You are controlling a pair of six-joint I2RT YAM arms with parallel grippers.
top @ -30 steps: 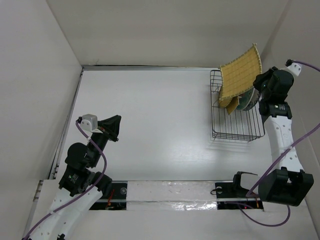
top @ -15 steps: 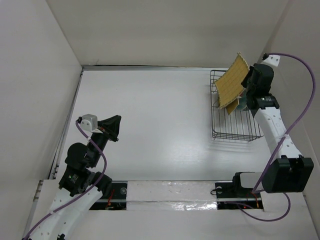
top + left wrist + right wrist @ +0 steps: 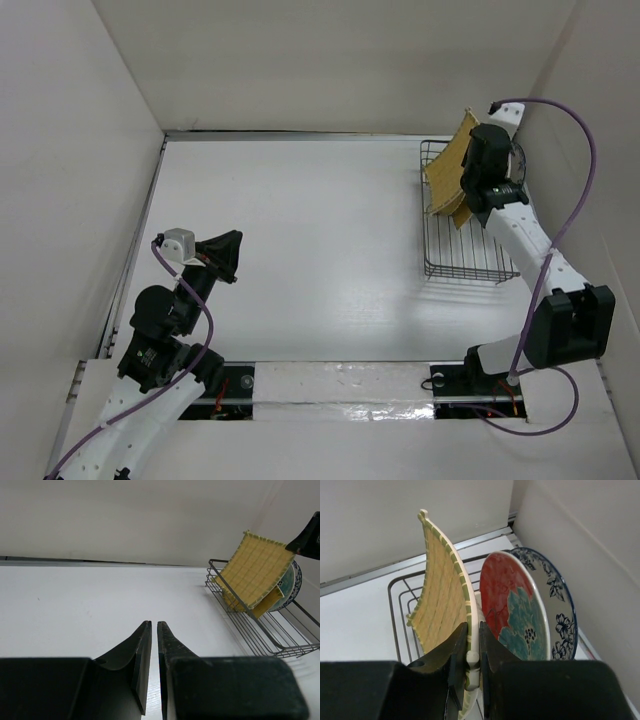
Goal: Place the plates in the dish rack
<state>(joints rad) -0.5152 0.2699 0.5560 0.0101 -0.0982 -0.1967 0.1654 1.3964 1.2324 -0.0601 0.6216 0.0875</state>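
On your right arm [image 3: 520, 235] the jaws are clamped on the square bamboo plate [image 3: 442, 600], held on edge with its lower part inside the dish rack [image 3: 470, 262] at the worktop's [image 3: 300, 220] far right corner. Just beside it stand the red-and-teal plate [image 3: 512, 605] and the blue-and-white plate [image 3: 560, 615]. Your left arm's [image 3: 165, 330] jaws are together, empty, near the left edge.

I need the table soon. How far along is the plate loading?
Nearly done. The blue-and-white plate, red-and-teal plate and at least one woven plate stand in the dish rack. The right end effector grips the square woven plate at the rack, not yet released. No other plate shows outside the rack.
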